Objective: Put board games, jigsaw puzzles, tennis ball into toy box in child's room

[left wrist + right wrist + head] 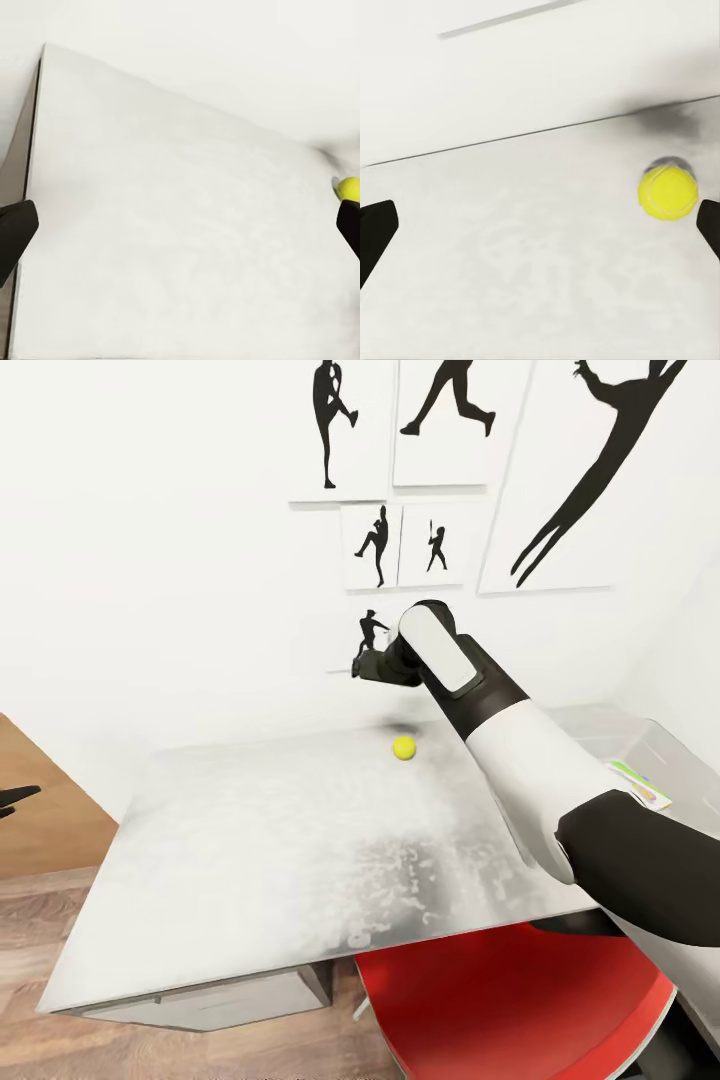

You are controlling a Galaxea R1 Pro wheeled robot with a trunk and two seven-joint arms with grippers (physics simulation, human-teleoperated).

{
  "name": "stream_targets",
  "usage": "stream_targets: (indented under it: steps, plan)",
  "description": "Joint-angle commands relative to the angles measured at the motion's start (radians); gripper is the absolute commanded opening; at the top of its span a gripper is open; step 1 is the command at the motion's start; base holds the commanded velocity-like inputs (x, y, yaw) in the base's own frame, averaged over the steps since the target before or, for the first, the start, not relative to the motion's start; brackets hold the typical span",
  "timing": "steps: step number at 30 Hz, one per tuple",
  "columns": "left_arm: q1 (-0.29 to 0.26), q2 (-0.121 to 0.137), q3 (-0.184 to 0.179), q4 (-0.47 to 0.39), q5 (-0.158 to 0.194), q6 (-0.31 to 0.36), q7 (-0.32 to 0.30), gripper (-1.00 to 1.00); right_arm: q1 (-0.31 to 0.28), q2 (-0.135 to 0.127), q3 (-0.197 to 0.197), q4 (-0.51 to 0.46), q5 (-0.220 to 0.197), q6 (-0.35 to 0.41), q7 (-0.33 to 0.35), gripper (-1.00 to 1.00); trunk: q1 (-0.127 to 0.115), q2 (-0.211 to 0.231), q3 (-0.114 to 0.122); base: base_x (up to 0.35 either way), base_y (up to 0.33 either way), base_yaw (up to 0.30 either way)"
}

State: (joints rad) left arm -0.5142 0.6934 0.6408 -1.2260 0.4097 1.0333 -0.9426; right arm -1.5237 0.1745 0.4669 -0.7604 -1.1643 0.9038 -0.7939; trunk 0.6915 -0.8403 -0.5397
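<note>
The tennis ball (404, 748) is small and yellow-green and rests on the pale grey table (260, 840) near its far edge by the wall. My right gripper (372, 665) hovers above and just behind the ball. In the right wrist view the right gripper (540, 236) is open and empty, with the ball (667, 192) lying close to one fingertip (709, 229). The left gripper (180, 232) is open too, over bare tabletop, with the ball (347, 188) at the frame's edge. The light-grey toy box (662, 737) stands at the table's right end, partly hidden by my right arm.
A flat colourful printed item (640, 783) lies in the toy box; I cannot tell which toy it is. A red chair (510, 1000) sits under the table's near right edge. Silhouette posters (440, 420) hang on the white wall behind. Wooden floor (40, 920) lies to the left.
</note>
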Motion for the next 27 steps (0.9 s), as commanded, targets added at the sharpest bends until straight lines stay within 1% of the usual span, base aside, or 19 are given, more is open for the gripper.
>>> stream_targets:
  steps: [1, 3, 12, 15, 20, 27]
  plan:
    - [-0.001, 0.0, 0.001, 0.0, -0.003, 0.003, -0.005, 1.0, -0.001, 0.0, 0.002, 0.0, -0.017, 0.002, -0.012, 1.0, 0.0, -0.001, -0.003, 0.0, 0.0, 0.118]
    - [-0.001, 0.0, 0.0, 0.0, -0.003, 0.002, -0.005, 1.0, -0.001, 0.0, 0.002, 0.0, -0.022, 0.002, -0.014, 1.0, 0.0, -0.001, -0.006, 0.0, 0.0, 0.114]
    - [-0.001, 0.0, 0.001, 0.0, -0.005, 0.002, -0.008, 1.0, -0.001, 0.0, 0.0, -0.002, -0.02, 0.001, -0.016, 1.0, 0.0, -0.001, -0.019, 0.0, 0.0, 0.105]
    - [0.0, 0.002, 0.002, 0.0, 0.001, 0.004, -0.015, 1.0, -0.001, 0.0, -0.004, -0.001, -0.026, 0.004, -0.01, 1.0, 0.0, -0.001, -0.024, 0.0, 0.0, 0.039]
    - [0.0, 0.003, 0.001, 0.0, 0.0, 0.004, -0.018, 1.0, -0.001, 0.0, -0.023, -0.001, -0.03, 0.006, -0.008, 1.0, 0.0, -0.001, -0.031, 0.0, 0.0, -0.107]
    - [0.0, 0.003, 0.001, -0.005, 0.0, 0.0, -0.019, 1.0, -0.001, 0.0, -0.031, -0.002, -0.029, 0.028, -0.007, 1.0, 0.0, -0.001, -0.041, 0.0, 0.0, -0.161]
